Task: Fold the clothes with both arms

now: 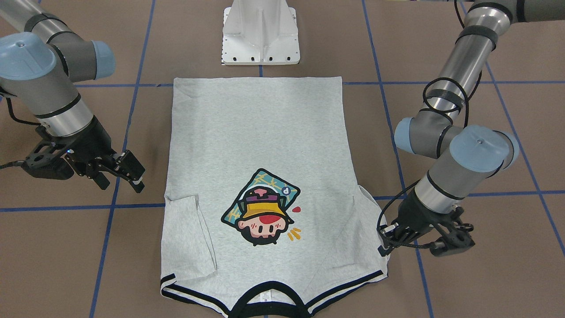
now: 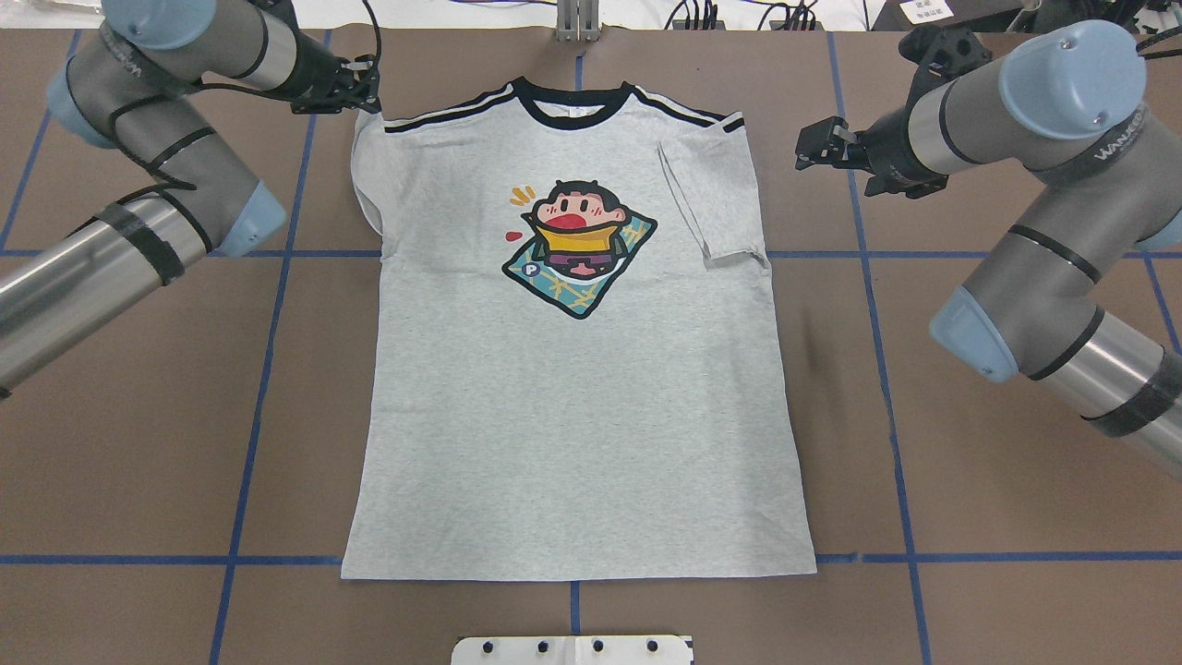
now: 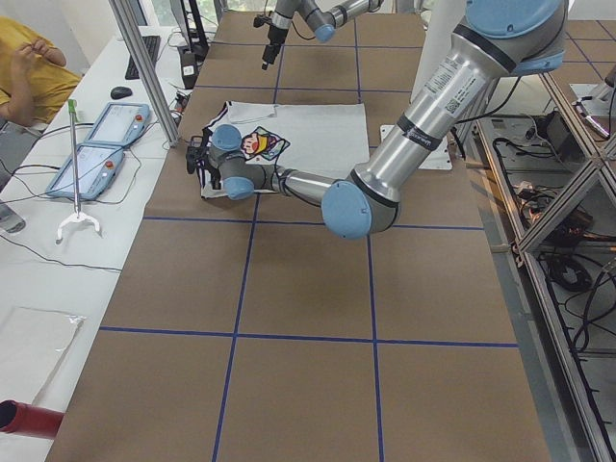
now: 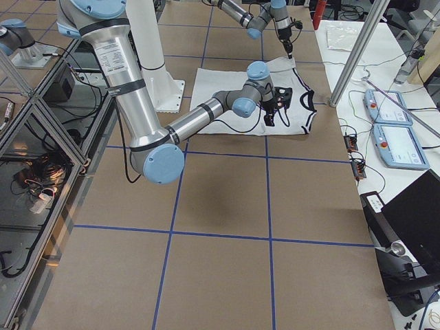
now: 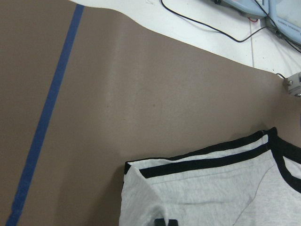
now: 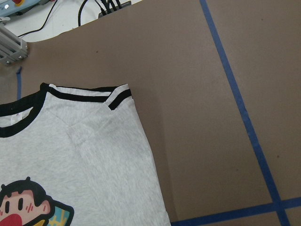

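Note:
The light grey T-shirt (image 2: 572,388) lies flat on the brown table with its print facing up. Its black collar (image 2: 572,106) is at the far edge from the robot. Only the right sleeve is folded inward onto the body; the right sleeve flap (image 2: 711,208) shows plainly. My left gripper (image 2: 372,86) hovers low at the striped left shoulder corner (image 5: 141,169), fingers apart and holding nothing; from across the table it (image 1: 385,240) sits right at the shirt's edge. My right gripper (image 2: 811,148) stands open, a short gap clear of the right shoulder (image 6: 120,94).
The white base block (image 1: 260,35) stands just behind the shirt's hem. Blue tape lines (image 2: 268,351) cross the brown table cover. Teach pendants (image 3: 101,144) and cables lie on a white bench beyond the collar end, where a person in a yellow sleeve (image 3: 24,67) sits.

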{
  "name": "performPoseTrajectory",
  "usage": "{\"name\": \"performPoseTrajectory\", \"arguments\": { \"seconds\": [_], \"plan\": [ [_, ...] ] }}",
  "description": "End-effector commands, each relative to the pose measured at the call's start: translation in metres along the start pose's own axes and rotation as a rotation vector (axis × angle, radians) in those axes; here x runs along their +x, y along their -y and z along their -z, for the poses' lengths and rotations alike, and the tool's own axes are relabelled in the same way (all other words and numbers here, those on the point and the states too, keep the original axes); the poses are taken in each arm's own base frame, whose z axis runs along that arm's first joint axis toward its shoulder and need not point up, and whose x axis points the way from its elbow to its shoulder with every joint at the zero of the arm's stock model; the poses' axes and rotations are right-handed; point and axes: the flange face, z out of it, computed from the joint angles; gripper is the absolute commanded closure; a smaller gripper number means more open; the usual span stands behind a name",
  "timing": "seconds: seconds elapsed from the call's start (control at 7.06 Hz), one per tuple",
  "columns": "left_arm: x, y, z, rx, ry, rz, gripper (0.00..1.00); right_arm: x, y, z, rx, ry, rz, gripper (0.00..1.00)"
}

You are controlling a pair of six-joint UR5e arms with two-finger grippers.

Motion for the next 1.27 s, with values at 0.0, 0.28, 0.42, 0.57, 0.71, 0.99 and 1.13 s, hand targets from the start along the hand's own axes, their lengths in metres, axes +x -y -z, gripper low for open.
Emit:
{"name": "performPoseTrajectory", "arguments": {
  "seconds": [0.0,0.28,0.42,0.57,0.71,0.99,1.13],
  "plan": [
    [0.054,-0.033,-0.022,0.029,0.006,0.035,1.00,0.004,0.001,-0.003,-0.001,-0.008,-0.004,0.00],
    [0.056,-0.043,-0.038,0.067,0.026,0.032,1.00,0.005,0.001,-0.005,-0.004,-0.013,-0.005,0.00],
    [0.057,-0.042,-0.043,0.084,0.036,0.032,1.00,0.005,0.001,-0.005,-0.004,-0.013,-0.005,0.00],
    [0.063,-0.040,-0.046,0.107,0.039,0.031,1.00,0.003,0.000,-0.005,-0.005,-0.012,-0.004,0.00],
    [0.067,-0.040,-0.045,0.107,0.034,0.031,0.32,0.004,0.000,-0.005,-0.005,-0.013,-0.004,0.00],
    [0.075,-0.038,-0.034,0.110,0.006,0.025,0.13,0.004,-0.001,-0.006,-0.007,-0.016,-0.005,0.00],
    [0.077,-0.045,-0.021,0.080,-0.021,0.018,0.13,0.003,-0.002,-0.003,-0.002,-0.013,-0.023,0.00]
  ]
}}
